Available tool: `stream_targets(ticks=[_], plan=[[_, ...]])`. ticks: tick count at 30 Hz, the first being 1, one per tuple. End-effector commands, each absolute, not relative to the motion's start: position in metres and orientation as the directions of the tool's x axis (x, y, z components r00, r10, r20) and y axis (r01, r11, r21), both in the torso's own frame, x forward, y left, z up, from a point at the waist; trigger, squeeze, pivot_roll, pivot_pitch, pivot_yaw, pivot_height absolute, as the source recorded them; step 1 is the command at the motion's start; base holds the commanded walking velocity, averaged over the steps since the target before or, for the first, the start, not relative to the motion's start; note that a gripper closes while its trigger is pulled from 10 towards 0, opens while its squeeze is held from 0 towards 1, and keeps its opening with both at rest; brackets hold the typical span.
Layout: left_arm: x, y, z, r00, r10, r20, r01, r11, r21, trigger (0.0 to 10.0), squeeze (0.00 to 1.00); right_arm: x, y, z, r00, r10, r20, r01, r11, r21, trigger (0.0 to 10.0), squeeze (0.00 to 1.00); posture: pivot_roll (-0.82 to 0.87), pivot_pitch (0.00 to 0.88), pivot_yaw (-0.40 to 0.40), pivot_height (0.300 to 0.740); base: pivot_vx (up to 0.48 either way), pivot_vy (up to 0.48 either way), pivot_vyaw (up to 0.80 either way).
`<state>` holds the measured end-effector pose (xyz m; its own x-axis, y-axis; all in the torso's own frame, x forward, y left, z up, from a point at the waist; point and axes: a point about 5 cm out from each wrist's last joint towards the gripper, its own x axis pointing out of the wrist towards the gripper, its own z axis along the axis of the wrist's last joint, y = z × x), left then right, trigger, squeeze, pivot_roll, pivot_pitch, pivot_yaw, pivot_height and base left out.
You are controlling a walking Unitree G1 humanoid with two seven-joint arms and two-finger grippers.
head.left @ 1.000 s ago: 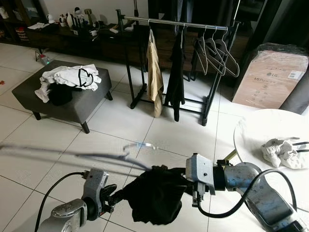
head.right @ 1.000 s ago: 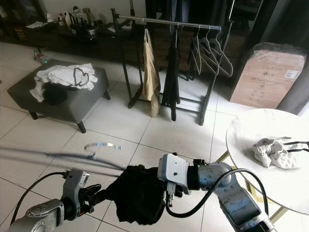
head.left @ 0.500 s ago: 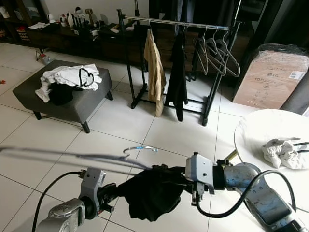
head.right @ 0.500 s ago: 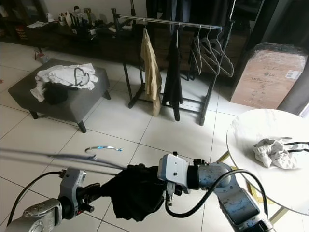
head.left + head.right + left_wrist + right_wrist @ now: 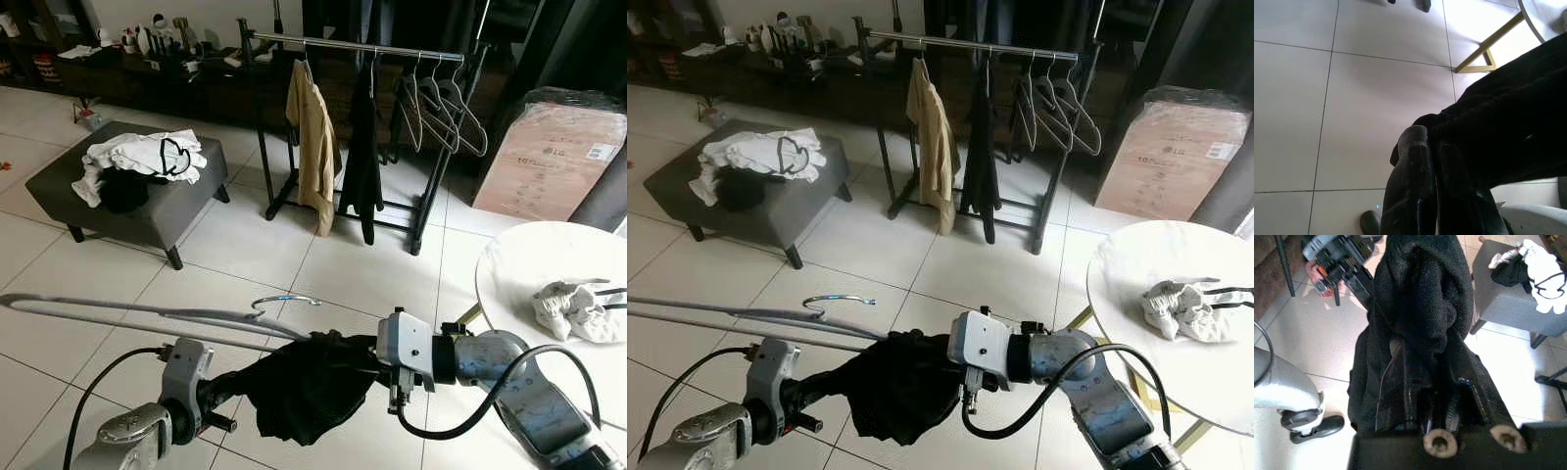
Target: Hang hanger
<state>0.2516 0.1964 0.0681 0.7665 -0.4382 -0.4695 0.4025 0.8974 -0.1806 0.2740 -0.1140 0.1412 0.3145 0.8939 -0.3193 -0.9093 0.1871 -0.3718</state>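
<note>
A black garment (image 5: pixel 304 387) hangs bunched between the two grippers, low and near, above the tiled floor (image 5: pixel 245 255). The left gripper (image 5: pixel 1432 161) has its fingers (image 5: pixel 1413 161) pressed together on the cloth's left edge. The right gripper (image 5: pixel 1440 382) is buried in the folds from the right, its fingers clamped on the fabric. A hanger (image 5: pixel 147 315) — thin, pale — runs left from the garment's top, its hook (image 5: pixel 284 300) curling up just above the cloth. Far across the room stands the rack (image 5: pixel 362 47), bearing a tan garment (image 5: pixel 313 147), a dark garment (image 5: pixel 364 147) and empty hangers (image 5: pixel 441 108). An ottoman (image 5: pixel 147 211) with clothes (image 5: pixel 142 157) sits far left — a white table (image 5: pixel 529 264) on the right.
</note>
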Motion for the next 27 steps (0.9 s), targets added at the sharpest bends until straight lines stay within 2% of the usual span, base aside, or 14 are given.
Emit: stream_targets(ticks=[1,5,7,9,12,16,18,27], plan=[[0.248,0.202,0.067,0.774,-0.411,-0.482,0.371,0.911,-0.181,0.0,0.0,0.278,-0.12,0.147,0.352,0.882,-0.314,-0.884,0.203,-0.421,0.0,0.0,-0.06,0.146,-0.003,0.74,0.0,0.0,0.0],[0.247,0.207,0.066,0.786,-0.383,-0.485,0.342,0.923,-0.174,0.0,0.0,0.291,-0.128,0.148,0.455,0.846,-0.28,-0.843,0.308,-0.44,0.0,0.0,-0.06,0.147,-0.003,0.74,0.0,0.0,0.0],[0.246,0.207,0.066,0.787,-0.38,-0.485,0.34,0.924,-0.173,0.0,0.0,0.294,-0.129,0.149,0.475,0.84,-0.264,-0.835,0.334,-0.437,0.0,0.0,-0.06,0.147,-0.003,0.74,0.0,0.0,0.0],[0.245,0.208,0.066,0.79,-0.372,-0.488,0.332,0.928,-0.169,0.0,0.0,0.304,-0.135,0.149,0.559,0.79,-0.251,-0.791,0.418,-0.446,0.0,0.0,-0.05,0.147,-0.003,0.74,0.0,0.0,0.0],[0.245,0.208,0.065,0.791,-0.367,-0.49,0.329,0.93,-0.165,0.0,0.0,0.313,-0.143,0.147,0.629,0.728,-0.274,-0.742,0.456,-0.491,0.0,0.0,-0.05,0.147,-0.003,0.74,0.0,0.0,0.0],[0.244,0.211,0.065,0.794,-0.35,-0.497,0.315,0.936,-0.156,0.0,0.0,0.314,-0.149,0.147,0.639,0.718,-0.278,-0.712,0.415,-0.566,0.0,0.0,-0.05,0.146,-0.003,0.74,0.0,0.0,0.0],[0.243,0.212,0.064,0.796,-0.341,-0.499,0.308,0.939,-0.15,0.0,0.0,0.316,-0.159,0.142,0.662,0.671,-0.334,-0.694,0.379,-0.612,0.0,0.0,-0.05,0.145,-0.004,0.74,0.0,0.0,0.0],[0.241,0.215,0.064,0.798,-0.328,-0.505,0.297,0.944,-0.144,0.0,0.0,0.32,-0.176,0.133,0.675,0.611,-0.413,-0.664,0.261,-0.7,0.0,0.0,-0.05,0.138,-0.005,0.74,0.0,0.0,0.0]])
